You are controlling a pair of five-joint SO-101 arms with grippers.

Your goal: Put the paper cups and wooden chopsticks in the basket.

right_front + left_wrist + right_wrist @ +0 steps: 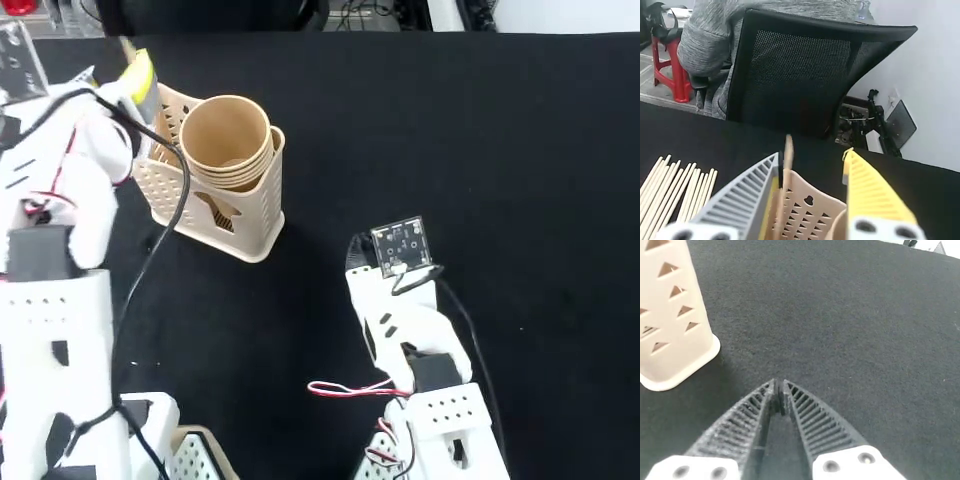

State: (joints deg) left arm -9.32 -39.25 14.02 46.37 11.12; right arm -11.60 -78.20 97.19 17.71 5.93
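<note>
Black worktop [500,150] carries the basket [245,225], w/ paper cups [228,135] stacked inside & taking most of its room. Left end effector [811,155] hangs over the basket rim, jaws well apart, one chopstick [788,150] upright just beside the grey jaw, not clamped afaict. Risk: stick tips outward onto the worktop, or jams vs. the cups. Right end effector [778,386] is closed, empty, near the basket. More chopsticks [675,187] lie loose on the worktop; each needs the same tight drop.
</note>
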